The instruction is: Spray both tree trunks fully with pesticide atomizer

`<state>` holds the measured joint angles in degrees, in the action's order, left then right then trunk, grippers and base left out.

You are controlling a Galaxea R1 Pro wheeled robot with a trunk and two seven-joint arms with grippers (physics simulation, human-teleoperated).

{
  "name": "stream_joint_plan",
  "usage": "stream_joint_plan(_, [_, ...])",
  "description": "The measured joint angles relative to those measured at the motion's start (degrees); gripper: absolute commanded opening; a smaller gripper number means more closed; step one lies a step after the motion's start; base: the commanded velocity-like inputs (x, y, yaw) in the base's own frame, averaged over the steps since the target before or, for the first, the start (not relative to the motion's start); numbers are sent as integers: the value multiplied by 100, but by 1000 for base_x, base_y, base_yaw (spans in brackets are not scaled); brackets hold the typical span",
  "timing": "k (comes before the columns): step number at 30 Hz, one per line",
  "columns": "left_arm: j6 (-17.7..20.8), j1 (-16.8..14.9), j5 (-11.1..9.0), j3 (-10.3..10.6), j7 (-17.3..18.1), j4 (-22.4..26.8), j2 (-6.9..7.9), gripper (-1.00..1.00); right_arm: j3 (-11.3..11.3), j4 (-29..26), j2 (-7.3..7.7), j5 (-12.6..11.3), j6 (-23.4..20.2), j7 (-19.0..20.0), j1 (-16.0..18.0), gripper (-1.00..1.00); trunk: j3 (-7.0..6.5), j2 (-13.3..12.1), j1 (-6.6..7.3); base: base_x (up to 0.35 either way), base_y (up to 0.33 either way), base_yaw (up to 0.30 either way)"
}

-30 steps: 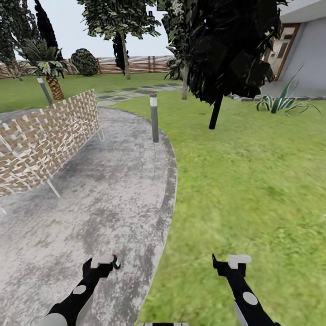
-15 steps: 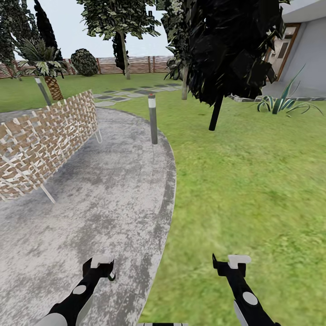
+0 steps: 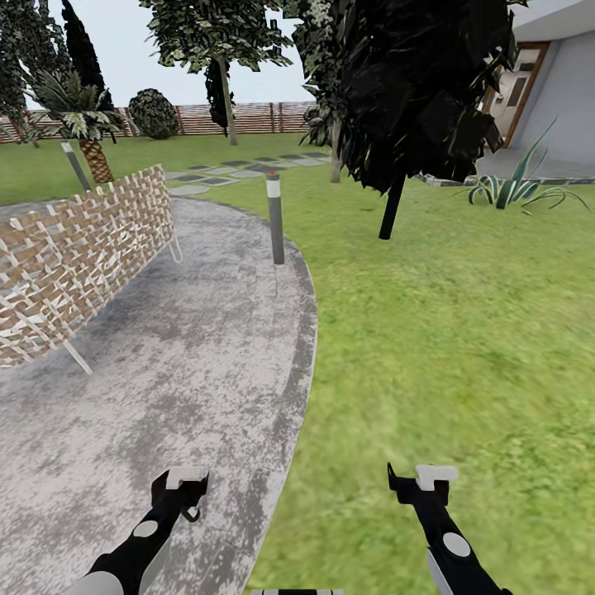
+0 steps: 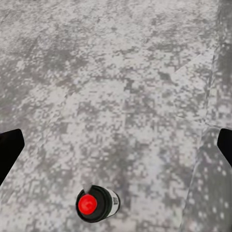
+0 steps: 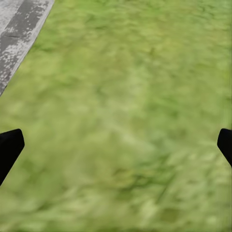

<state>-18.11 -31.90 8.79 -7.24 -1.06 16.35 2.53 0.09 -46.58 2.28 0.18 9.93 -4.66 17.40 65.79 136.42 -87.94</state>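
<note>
Slim dark-grey cylindrical pesticide atomizer (image 4: 97,203), red-dotted cap: upright on blotched grey concrete floor (image 4: 125,87), beneath left gripper (image 4: 116,147) (fingers spread wide, empty, presumably for descent). Right gripper (image 5: 116,145): spread, over grass.

Woven tan wicker screen (image 3: 83,248) at left; grey bollard light with pale band (image 3: 274,219) at centre; near-black cone-shaped tree (image 3: 413,91) upper right; spiky striped-leaf plant (image 3: 516,183) far right.

Open paving (image 4: 125,87) round atomizer (image 4: 96,204) — unobstructed
</note>
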Motion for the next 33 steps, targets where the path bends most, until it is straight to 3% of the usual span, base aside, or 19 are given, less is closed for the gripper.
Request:
stream_joint_plan(7, [-1, 0, -2, -4, 0, 7, 3, 100, 0, -7, 0, 0, 0, 0, 0, 100, 42, 78, -43, 1, -1, 2])
stream_joint_plan(22, [-26, 0, -54, -18, -9, 2, 11, 100, 0, -17, 0, -1, 0, 0, 0, 100, 434, 680, -373, 0, 0, 66])
stream_joint_plan(33, [-58, -8, -72, -75, -20, 42, 13, 100, 0, -17, 0, -1, 0, 0, 0, 100, 775, 696, -402, 0, 0, 84])
